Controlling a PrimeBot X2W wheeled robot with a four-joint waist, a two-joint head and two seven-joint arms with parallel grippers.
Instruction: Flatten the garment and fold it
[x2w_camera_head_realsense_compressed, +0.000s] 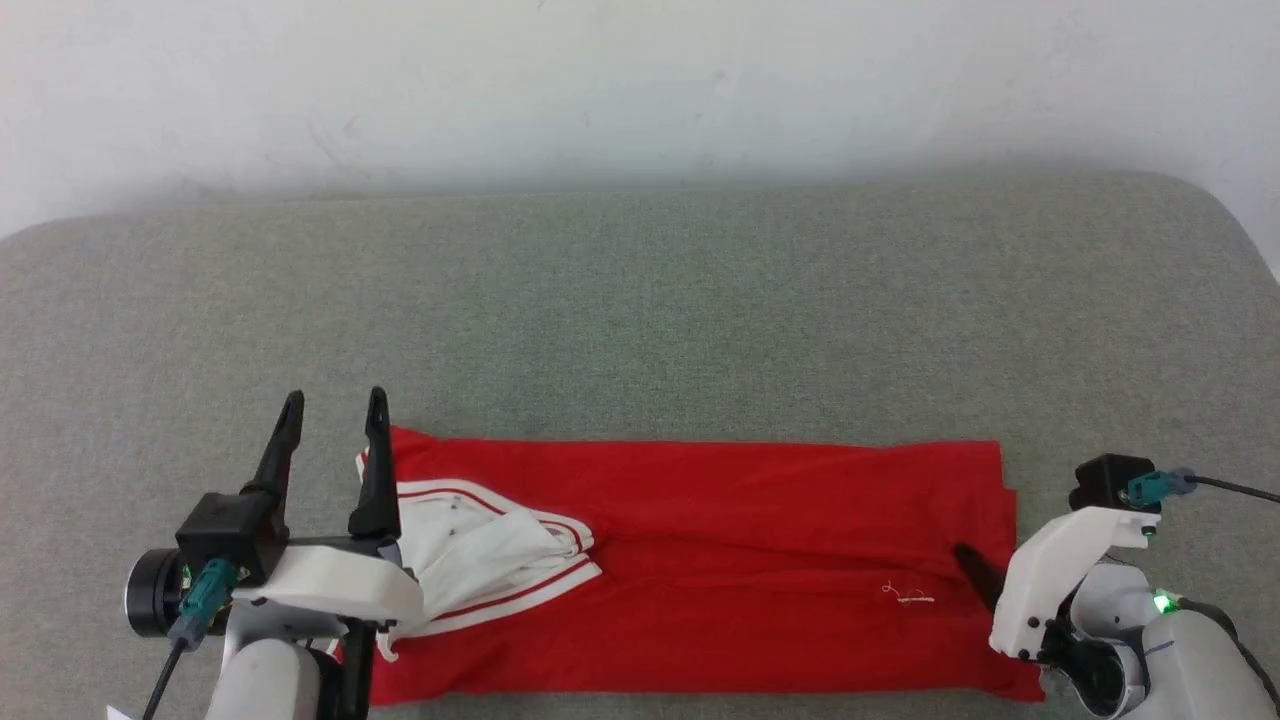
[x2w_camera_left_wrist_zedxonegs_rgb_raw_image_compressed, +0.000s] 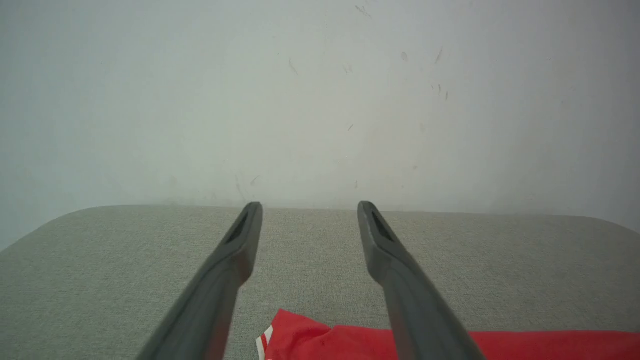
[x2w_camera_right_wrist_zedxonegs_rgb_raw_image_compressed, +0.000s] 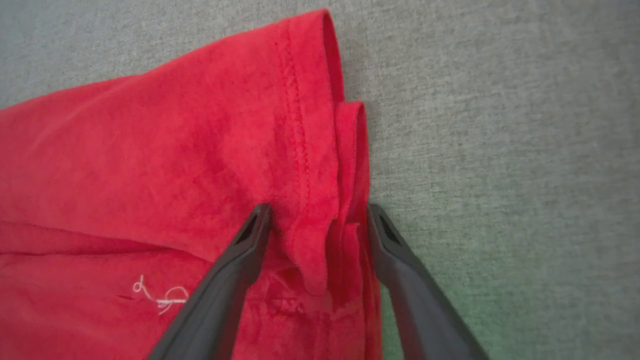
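Spotting the garment as a long red band laid across the near part of the grey padded surface, folded lengthwise, far edge straight and running left to right. Finding a white sleeve with red-and-white striped trim bunched on top at the left end, small white emblem near the right end. Marking the left gripper at the left end, fingers spread wide and grasping nothing, tips over the cloth's far left corner, pointing toward the pale wall. Marking the right gripper at the right end, fingers released and apart, straddling the stitched hem, one tip on red cloth, the other just off the edge over bare grey, a loose fold between them, not pinched. Seeing doubled layers at that hem edge, slightly offset. Noting wide bare grey beyond the far edge up to the wall, narrower strips past both ends.
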